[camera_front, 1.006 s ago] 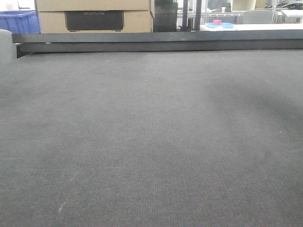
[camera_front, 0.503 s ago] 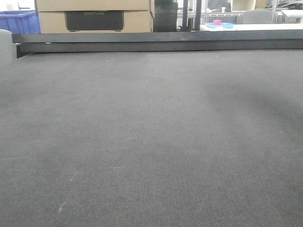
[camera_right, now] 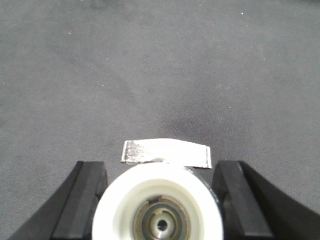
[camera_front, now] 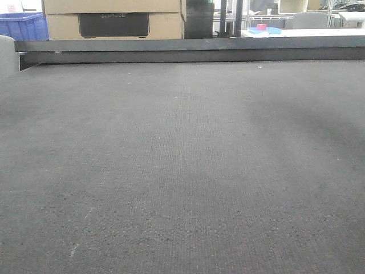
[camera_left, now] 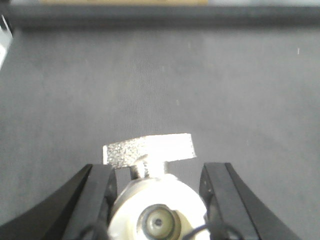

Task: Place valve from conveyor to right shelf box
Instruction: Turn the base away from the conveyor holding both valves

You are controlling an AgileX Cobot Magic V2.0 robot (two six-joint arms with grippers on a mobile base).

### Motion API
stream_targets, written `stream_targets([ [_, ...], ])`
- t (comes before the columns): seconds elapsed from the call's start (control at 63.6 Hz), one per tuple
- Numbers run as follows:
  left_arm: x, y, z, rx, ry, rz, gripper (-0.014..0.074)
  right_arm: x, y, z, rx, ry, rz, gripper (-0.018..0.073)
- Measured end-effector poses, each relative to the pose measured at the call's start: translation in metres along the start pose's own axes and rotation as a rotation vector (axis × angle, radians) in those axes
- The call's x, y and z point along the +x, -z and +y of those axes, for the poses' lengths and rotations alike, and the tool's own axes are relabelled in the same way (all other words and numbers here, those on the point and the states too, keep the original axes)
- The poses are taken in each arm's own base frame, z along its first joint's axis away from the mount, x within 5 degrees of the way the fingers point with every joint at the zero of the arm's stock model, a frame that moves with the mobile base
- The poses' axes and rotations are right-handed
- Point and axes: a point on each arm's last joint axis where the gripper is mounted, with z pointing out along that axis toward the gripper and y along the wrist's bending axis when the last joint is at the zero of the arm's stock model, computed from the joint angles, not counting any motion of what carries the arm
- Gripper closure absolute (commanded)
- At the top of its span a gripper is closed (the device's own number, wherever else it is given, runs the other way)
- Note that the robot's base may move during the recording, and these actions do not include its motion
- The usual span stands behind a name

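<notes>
The left hand (camera_left: pixel 158 169) has a white valve (camera_left: pixel 157 212) right between its two black fingers (camera_left: pixel 97 195). The fingers are set narrow and press on both sides of the round body, so the hand is holding it. The shiny handle (camera_left: pixel 148 149) pokes out just past the fingertips. The right hand (camera_right: pixel 159 167) looks the same: squeezed in narrow on a second valve (camera_right: pixel 157 210), with its silver handle (camera_right: pixel 166 152) out in front too. I think the tight squeeze on the round part is there so the valves do not slip on the way to the box. Under both hands lies the grey conveyor (camera_front: pixel 182 171), and I cannot tell if the valves touch it. The black rail (camera_front: pixel 188 50) is far ahead of the hands. The shelf box is in view past the rail, so I think the carrying part comes next
</notes>
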Motion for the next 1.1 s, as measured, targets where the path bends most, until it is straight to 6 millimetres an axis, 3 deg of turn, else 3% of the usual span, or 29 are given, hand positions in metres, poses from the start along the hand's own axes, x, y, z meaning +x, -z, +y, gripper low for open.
stream_targets([
  [0.33, -0.011, 0.001, 0.0, -0.003, 0.0, -0.123, 0.0707, 0.0, 0.0, 0.0, 0.0, 0.0, -0.002, 0.0722],
  [1.1, -0.011, 0.001, 0.001, -0.008, -0.006, -0.124, 0.0707, -0.001, 0.0, 0.0, 0.0, 0.0, -0.007, 0.0722],
])
